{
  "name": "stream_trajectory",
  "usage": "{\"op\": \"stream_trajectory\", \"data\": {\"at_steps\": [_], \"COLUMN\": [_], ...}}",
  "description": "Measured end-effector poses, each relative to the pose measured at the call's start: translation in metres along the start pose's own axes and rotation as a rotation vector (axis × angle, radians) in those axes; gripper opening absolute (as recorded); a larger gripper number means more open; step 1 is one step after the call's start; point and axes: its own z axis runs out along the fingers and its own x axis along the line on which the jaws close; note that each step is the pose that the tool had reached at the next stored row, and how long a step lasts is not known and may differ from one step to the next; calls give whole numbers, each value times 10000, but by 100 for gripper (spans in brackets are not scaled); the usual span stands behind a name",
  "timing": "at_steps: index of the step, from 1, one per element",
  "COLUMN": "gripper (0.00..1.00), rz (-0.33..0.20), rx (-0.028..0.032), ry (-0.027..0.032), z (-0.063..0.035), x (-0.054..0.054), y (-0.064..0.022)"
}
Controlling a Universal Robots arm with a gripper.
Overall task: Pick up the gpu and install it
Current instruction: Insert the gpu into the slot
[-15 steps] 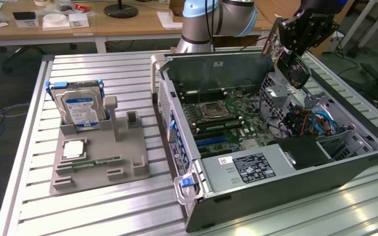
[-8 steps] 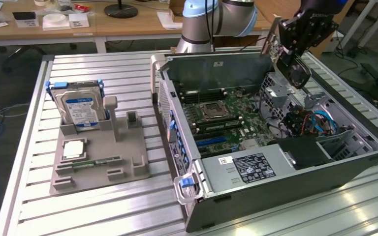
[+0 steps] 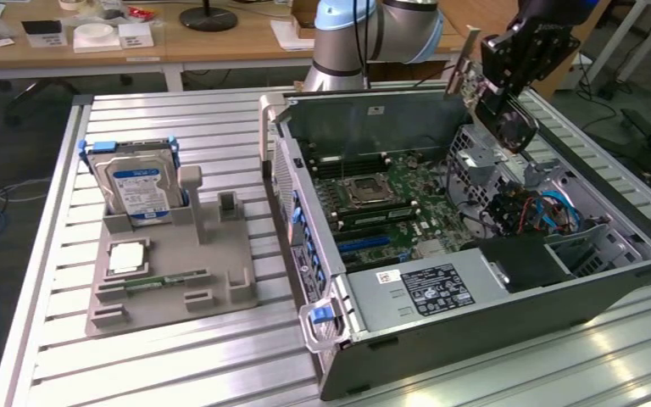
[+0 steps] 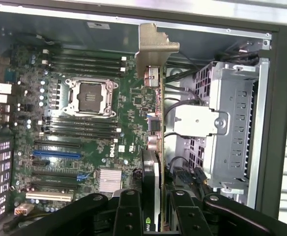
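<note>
Gripping gpu (image 4: 152, 51) over pc case (image 3: 552, 307)

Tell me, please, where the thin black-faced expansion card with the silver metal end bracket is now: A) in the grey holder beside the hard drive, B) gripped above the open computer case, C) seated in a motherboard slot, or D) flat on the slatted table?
B: the gripper is shut on the gpu, holding it over the open grey computer case, clear of the green motherboard.
</note>
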Motion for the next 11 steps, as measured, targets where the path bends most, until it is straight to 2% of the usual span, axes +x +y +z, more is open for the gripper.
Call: {"op": "stream_trajectory", "data": {"at_steps": [11], "gripper": [27], "rz": [-795], "rx": [-18], "ry": [49], "z": [4], "x": [0], "y": [0]}}
